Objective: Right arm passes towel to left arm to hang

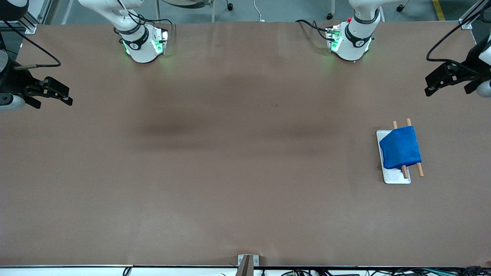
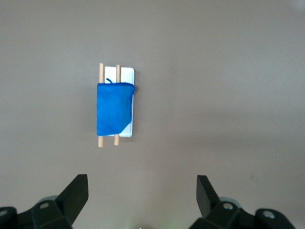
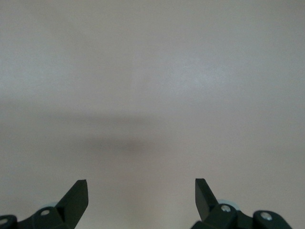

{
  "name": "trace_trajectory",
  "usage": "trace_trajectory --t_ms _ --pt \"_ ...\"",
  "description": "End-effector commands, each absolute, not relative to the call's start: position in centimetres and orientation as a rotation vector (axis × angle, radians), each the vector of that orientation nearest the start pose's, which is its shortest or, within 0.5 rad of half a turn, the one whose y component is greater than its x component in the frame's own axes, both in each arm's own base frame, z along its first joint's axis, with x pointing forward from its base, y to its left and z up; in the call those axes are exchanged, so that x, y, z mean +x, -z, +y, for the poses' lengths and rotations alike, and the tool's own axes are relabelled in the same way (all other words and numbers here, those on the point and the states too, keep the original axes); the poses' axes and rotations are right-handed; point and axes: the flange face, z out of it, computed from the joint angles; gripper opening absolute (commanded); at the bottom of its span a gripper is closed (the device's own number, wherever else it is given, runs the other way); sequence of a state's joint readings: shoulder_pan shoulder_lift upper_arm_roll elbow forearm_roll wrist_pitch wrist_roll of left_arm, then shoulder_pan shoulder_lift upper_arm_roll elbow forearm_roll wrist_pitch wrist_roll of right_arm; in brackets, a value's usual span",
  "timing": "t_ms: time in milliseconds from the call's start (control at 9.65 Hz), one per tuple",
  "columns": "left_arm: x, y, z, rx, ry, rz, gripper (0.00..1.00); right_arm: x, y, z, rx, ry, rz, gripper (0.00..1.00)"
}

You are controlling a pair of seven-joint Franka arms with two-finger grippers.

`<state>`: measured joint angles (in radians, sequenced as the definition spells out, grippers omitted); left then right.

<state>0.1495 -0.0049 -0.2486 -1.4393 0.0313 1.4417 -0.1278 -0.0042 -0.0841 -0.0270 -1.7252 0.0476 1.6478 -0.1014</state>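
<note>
Front view shows the royal-blue soft towel (image 1: 400,147) draped over two wooden dowels (image 1: 419,168) on a white rectangular base (image 1: 395,178) — hanging looks done. Left gripper (image 1: 431,85), jaws wide, and right gripper (image 1: 65,96), jaws wide, both empty — best kept well clear.

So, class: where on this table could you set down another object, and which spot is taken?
Bare table runs from the open right gripper up to the rack. Only the rack is taken: the towel hangs over its rods, below the open left gripper.

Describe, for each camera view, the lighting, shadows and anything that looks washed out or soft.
Front view: even light, broad soft shadow bands across the table, green glow at both arm bases. Left wrist view: the towel shows vivid and fairly sharp on its rack. Right wrist view: pale, washed-out tabletop with one faint dark band.
</note>
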Motion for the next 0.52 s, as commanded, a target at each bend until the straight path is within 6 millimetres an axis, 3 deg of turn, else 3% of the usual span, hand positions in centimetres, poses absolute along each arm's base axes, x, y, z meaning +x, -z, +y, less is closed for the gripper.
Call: trace_trajectory --t_ms 0,415 --pt "51.2 -65.6 -5.2 -3.113 -0.05 -0.053 1.0 53.0 -60.2 -1.4 -3.107 0.01 -0.077 0.99" --pt "49.8 -65.6 -6.6 -3.104 -0.045 -0.007 1.0 53.0 -60.1 -1.5 -3.108 0.005 -0.078 0.99"
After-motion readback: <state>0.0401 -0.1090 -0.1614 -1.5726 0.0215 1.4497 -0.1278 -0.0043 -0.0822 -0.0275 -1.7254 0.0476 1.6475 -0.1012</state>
